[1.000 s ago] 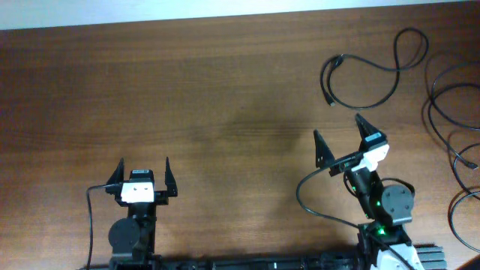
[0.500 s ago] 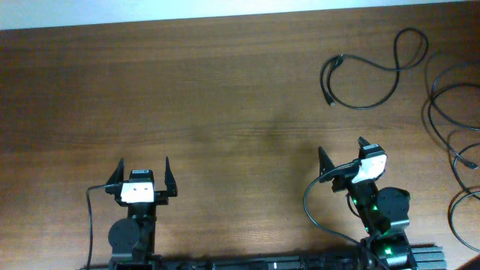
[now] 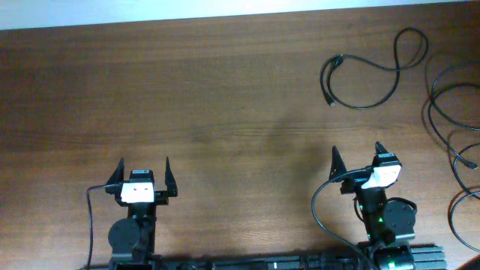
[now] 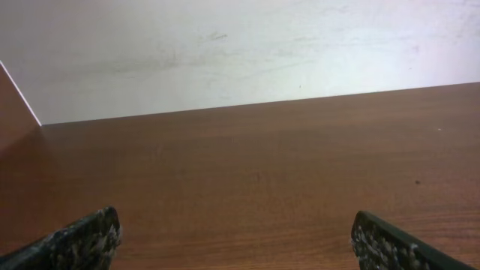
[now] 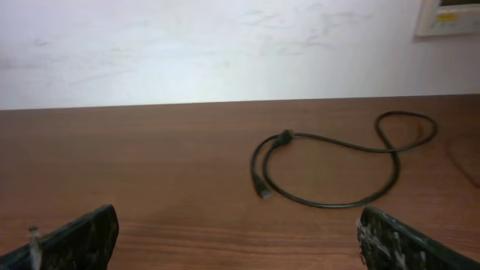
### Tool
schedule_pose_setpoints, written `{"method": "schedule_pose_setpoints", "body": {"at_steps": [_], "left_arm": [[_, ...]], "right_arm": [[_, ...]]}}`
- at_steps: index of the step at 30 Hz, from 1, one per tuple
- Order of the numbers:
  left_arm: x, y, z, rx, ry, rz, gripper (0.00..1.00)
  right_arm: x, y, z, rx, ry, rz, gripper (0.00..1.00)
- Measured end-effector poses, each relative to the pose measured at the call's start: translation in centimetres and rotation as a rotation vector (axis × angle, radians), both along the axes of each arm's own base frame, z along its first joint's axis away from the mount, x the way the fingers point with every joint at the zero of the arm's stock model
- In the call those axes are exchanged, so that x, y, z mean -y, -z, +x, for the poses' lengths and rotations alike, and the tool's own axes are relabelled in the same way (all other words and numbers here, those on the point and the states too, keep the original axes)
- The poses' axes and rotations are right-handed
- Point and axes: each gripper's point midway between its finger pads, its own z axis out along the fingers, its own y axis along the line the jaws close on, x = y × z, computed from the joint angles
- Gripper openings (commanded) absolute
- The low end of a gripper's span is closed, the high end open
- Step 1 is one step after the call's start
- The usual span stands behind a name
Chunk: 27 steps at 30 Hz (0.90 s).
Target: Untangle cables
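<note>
Wooden desk [image 3: 225, 90] | one cable [image 3: 364, 107] lies apart, far right; other cables [image 3: 429, 112] at the edge, possibly tangled | my left end effector [image 3: 143, 165] and right end effector [image 3: 356, 150] spread, empty | untangling seemingly unfinished

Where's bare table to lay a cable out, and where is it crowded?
Bare: the wide table stretch ahead of the left hand and between it and the right hand, up to the far edge. Crowded: far right, looped cable beside the cable tangle.
</note>
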Motion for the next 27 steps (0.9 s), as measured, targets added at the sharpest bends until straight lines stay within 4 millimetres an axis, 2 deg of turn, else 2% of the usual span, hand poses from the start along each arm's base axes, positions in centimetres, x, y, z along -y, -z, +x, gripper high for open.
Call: {"method": "schedule_pose_setpoints", "body": {"at_steps": [11, 27], "left_arm": [[0.00, 0.00, 0.00, 0.000, 0.000, 0.000, 0.99], [0.01, 0.00, 0.00, 0.000, 0.000, 0.000, 0.99]], "right_arm": [[0.64, 0.04, 0.03, 0.006, 0.015, -0.170, 1.00], [0.64, 0.06, 0.03, 0.008, 0.013, -0.202, 1.00]]}}
